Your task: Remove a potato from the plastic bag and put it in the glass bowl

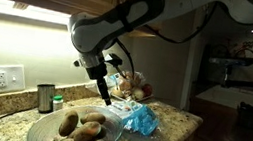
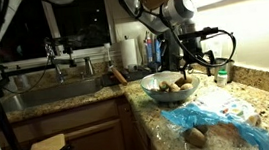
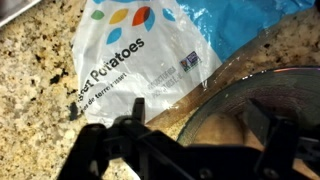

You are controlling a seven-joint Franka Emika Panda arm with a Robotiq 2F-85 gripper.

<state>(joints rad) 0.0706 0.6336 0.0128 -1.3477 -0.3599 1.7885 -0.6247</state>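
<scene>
The glass bowl [image 1: 52,130] sits on the granite counter and holds several brown potatoes [image 1: 79,129]; it also shows in an exterior view [image 2: 156,91]. The plastic bag [image 1: 141,120] lies crumpled beside the bowl, blue and clear, with one potato [image 2: 195,136] in it near its open end [image 2: 220,124]. My gripper [image 1: 104,91] hangs just above the bowl's rim on the bag side [image 2: 188,65]. In the wrist view the gripper [image 3: 200,138] is open, its fingers wide apart over the bowl's rim [image 3: 235,92], with a potato [image 3: 215,128] in the bowl below. The bag's printed white label [image 3: 135,55] lies next to it.
A small dark metal cup [image 1: 45,97] and a green-topped jar [image 1: 57,101] stand by the wall behind the bowl. A sink [image 2: 46,94] with a tap lies further along the counter. The counter's edge [image 2: 144,119] is close to the bowl and bag.
</scene>
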